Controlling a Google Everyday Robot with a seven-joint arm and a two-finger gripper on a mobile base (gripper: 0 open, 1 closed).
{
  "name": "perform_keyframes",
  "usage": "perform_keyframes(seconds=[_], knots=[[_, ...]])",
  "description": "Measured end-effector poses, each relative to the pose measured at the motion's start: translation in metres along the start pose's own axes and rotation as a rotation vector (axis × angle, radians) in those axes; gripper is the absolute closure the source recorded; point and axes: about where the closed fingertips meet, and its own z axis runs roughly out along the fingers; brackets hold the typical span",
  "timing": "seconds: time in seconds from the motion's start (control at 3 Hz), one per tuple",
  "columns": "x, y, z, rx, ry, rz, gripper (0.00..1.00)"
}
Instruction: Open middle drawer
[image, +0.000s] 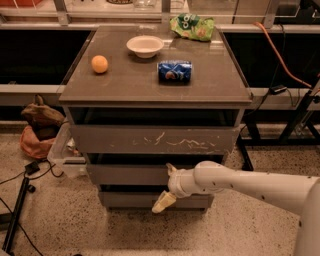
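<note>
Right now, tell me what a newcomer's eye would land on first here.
The white arm reaching in from the picture's right, its gripper at the middle drawer front. Then the scratched top drawer above it, and on the cabinet top an orange, a white bowl and a blue can.

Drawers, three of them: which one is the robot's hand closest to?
The middle drawer, the plain grey one under the scratched top drawer. The gripper hangs right in front of it. The bottom drawer is narrower.
</note>
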Motion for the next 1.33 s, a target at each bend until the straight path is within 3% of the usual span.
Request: perform_keyframes(seconds=[0.67,1.0,1.33], knots=[[0.006,-0.043,0.052,0.091,-0.017,-0.043,0.0],[0.018,-0.053,0.071,0.096,0.002,-0.042,0.0],[0.016,-0.053,0.069,0.096,0.002,-0.042,0.0]])
